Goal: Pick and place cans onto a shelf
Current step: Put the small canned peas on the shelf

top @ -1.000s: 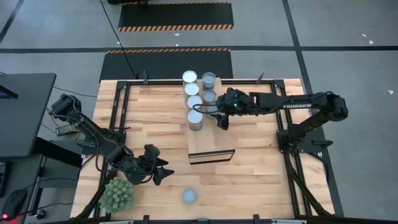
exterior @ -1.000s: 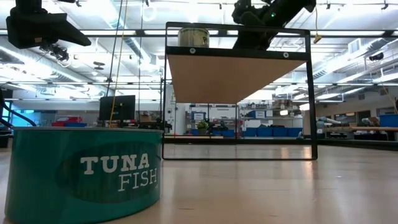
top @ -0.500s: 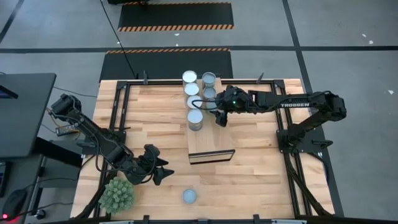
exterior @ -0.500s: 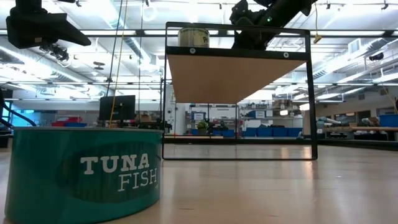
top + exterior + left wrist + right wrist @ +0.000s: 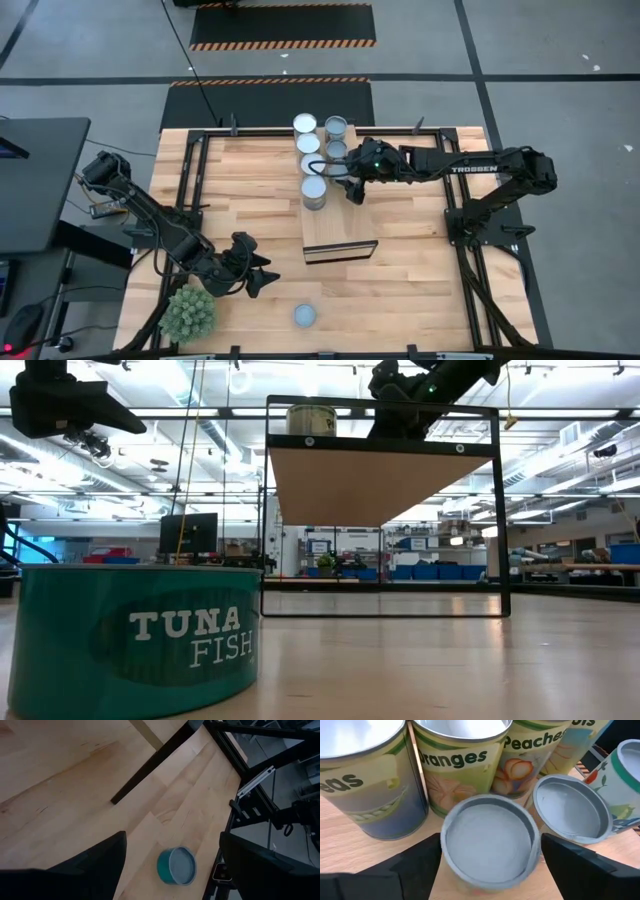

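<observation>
Table (image 5: 400,250): a light butcher-block top inside a black frame, seen from above.
Shelf (image 5: 340,225): a long light-wood box in the middle of the table, with a dark-edged end face toward the near side. In the low view it is a board raised on a thin black frame (image 5: 497,510).
Right arm (image 5: 480,170): reaches in from the right side across the far half of the table.
Left arm (image 5: 150,215): lies along the near-left corner, well apart from the shelf.
Plant (image 5: 188,313): a spiky green ball at the near-left edge, just beside the left arm.
Cans on shelf (image 5: 314,190): a row of silvery tops along the shelf's left side, with duller grey tops beside them at the far end.
Tuna can (image 5: 305,316): stands alone on the table near the front edge, well apart from the shelf; teal side, grey lid.
Right gripper (image 5: 350,187): over the shelf beside the can rows, fingers spread wide to either side of a grey can (image 5: 490,842), not squeezing it.
Left gripper (image 5: 262,275): fingers released, grasping nothing; the tuna can lies ahead of it.
</observation>
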Action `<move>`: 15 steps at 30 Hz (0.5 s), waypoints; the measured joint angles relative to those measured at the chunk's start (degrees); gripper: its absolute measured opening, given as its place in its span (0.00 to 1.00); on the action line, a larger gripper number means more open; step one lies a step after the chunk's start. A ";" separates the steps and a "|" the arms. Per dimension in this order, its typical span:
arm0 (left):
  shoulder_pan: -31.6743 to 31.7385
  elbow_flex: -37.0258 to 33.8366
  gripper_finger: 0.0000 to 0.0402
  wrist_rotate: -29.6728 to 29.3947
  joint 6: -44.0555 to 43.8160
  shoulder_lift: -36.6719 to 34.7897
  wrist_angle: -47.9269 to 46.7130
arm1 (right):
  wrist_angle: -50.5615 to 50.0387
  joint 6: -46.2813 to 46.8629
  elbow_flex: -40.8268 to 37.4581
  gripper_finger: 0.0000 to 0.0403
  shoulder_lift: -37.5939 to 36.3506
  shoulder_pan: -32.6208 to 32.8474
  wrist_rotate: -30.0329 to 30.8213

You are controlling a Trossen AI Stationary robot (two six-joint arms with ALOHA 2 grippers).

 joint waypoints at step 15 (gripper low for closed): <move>0.00 0.00 0.80 0.04 -0.26 0.00 0.02 | -4.44 -1.74 6.22 0.89 -0.02 1.29 0.54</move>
